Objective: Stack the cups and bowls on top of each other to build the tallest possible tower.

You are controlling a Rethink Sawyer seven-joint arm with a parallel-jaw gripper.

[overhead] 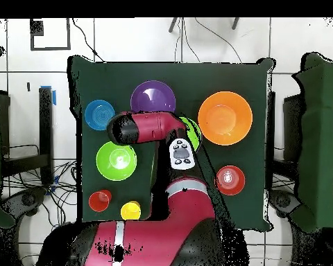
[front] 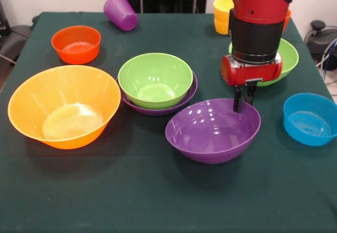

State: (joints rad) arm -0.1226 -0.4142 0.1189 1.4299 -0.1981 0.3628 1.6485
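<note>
My gripper [front: 244, 100] hangs over the far rim of a wide purple bowl [front: 213, 130] [overhead: 152, 97] that is tilted. Its fingers [front: 238, 100] stand close together astride that rim, one inside the bowl. To the left, a green bowl [front: 155, 80] sits nested in the second purple bowl [front: 158, 110]. Behind the gripper is another green bowl [front: 288, 57] [overhead: 116, 159]. The small blue bowl [front: 310, 118] [overhead: 100, 114] is at the right. The very large yellow-orange bowl [front: 64, 107] [overhead: 225, 118] and the small red-orange bowl [front: 76, 43] [overhead: 229, 180] stand at the left. In the overhead view the arm hides the gripper.
A ribbed purple cup [front: 120, 12] lies on its side at the far edge. Stacked yellow cups [front: 223, 14] [overhead: 130, 210] and an orange-red cup [overhead: 100, 201] stand at the far right corner, mostly behind the arm in the front view. The table [front: 131, 191] wears a dark green cloth.
</note>
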